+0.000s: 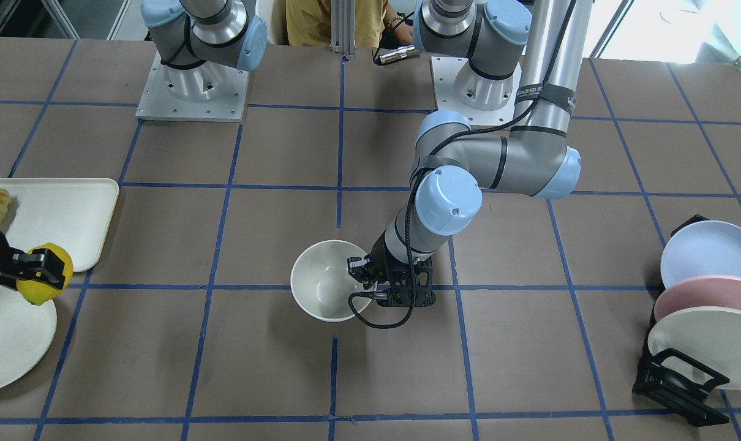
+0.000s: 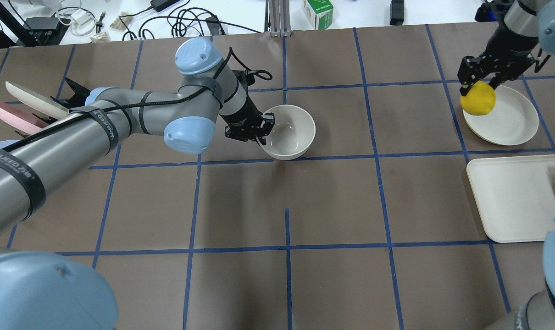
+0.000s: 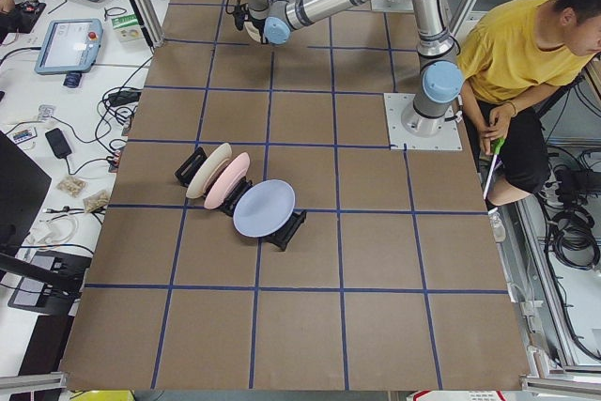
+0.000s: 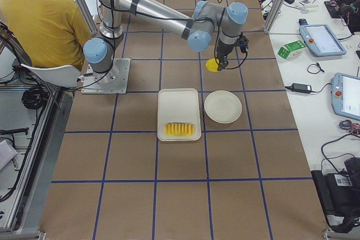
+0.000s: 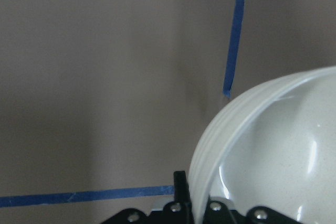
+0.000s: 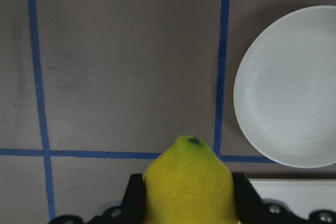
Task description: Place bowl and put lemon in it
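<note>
The bowl (image 2: 290, 130) sits upright near the middle of the table (image 2: 332, 206), and the left end effector (image 2: 260, 131) is pinched narrow on the rim on the robot's left side, one finger inside the wall and one outside; an edge grip like this suits setting a deep bowl down flat while leaving its mouth open from above; whether the base bears fully on the table I cannot tell. The right end effector (image 2: 480, 88) is closed around the lemon (image 2: 477, 101), holding it in the air over bare table beside the flat plate (image 2: 511, 120), well apart from the bowl, greenish tip pointing forward in the wrist view; gripping the fat middle likely keeps the oval fruit from slipping. The tray (image 2: 507, 197) lies just beside the plate.
</note>
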Motion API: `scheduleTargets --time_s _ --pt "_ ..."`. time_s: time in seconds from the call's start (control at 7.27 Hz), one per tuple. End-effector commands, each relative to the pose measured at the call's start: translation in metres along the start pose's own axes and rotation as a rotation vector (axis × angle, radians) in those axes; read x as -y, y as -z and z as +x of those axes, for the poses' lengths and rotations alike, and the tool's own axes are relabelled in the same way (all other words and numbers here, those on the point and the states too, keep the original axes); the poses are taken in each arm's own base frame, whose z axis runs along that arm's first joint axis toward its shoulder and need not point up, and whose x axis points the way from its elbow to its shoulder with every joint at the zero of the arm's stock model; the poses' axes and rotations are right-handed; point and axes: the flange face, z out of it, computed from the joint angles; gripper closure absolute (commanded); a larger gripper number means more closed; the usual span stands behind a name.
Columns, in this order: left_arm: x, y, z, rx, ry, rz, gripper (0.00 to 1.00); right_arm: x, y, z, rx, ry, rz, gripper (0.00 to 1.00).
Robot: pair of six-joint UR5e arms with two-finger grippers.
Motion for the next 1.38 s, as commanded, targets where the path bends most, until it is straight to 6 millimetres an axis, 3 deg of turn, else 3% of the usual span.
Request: scheduleTargets --time_s 0.0,0.14,0.28,0.41,0.55,0.69,0.96,1.24 --pt "-0.014 -0.007 0.006 0.033 -0.026 0.012 1.0 -0.002 0.007 -0.043 -0.004 -0.038 0.0 1.0" --pt "-0.009 -0.016 -0.001 0.037 -0.024 0.004 1.0 -0.006 0.016 -0.072 0.001 -0.067 0.007 1.0" --pt "-0.003 -0.02 -0.002 0.028 -0.024 0.035 1.0 -0.009 0.017 -0.121 -0.006 -0.104 0.012 1.0" --pt "-0.003 -0.021 -0.002 0.028 -0.021 0.035 1.0 -0.011 0.016 -0.146 -0.008 -0.144 0.011 1.0" --pt "0.0 -0.02 -0.003 0.031 -0.022 0.043 0.8 -0.012 0.015 -0.153 -0.002 -0.15 0.009 1.0" --pt "0.0 -0.025 -0.006 0.035 -0.01 0.039 0.01 -0.014 0.016 -0.176 0.049 -0.156 0.012 1.0" --pt "0.001 0.005 0.0 0.044 -0.014 0.08 0.0 -0.017 0.013 -0.213 0.062 -0.163 0.021 1.0" --pt "-0.005 0.078 0.013 0.041 -0.025 0.096 0.0 -0.022 0.009 -0.241 0.062 -0.132 0.024 1.0"
